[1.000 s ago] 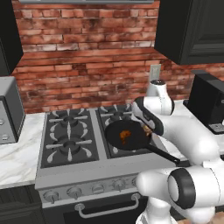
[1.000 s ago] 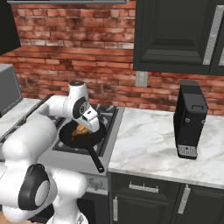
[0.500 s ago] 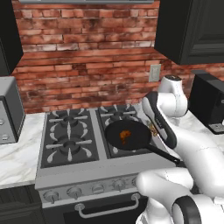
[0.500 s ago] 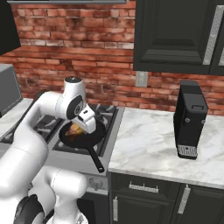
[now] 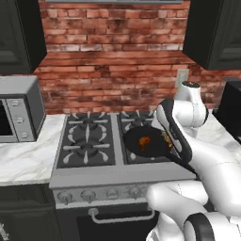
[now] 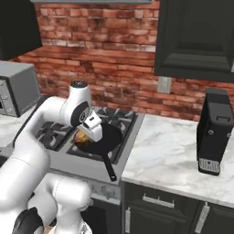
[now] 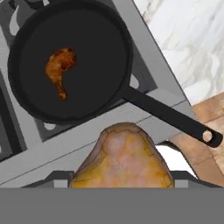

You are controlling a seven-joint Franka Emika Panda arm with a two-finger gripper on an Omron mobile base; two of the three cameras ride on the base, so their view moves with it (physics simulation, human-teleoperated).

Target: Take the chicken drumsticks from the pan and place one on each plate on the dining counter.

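Brick wall (image 5: 113, 61) behind, black stove (image 5: 87, 141) set in a marble counter (image 6: 173, 151), microwave (image 5: 19, 110) at the far side.

Claw (image 6: 89, 132) is closed on the golden drumstick (image 7: 124, 159): in the hand view the meat sits right at the claw, between the fingertips, which it hides. In the right base view an orange scrap shows just under the hand.

Change over the last second: the arm has risen and the wrist has turned, so the claw now hangs above the near edge of the pan (image 7: 72, 61), clear of it, with the drumstick lifted out. The pan itself has not shifted on its burner; its handle (image 7: 170, 116) points out past the claw toward the stove front.

Darker drumstick (image 7: 60, 68) lies alone on the pan floor, ahead of and below the claw, well apart from the held piece (also seen in the left base view, (image 5: 145, 140)).

Judgement: first pick is done and the lift is under way. Plates and dining counter are not in these pictures, so the base will probably have to drive before any placing. One piece carried, one left for a second trip. Risk: the grip seems to be on the fat end, so a swing could tip it.
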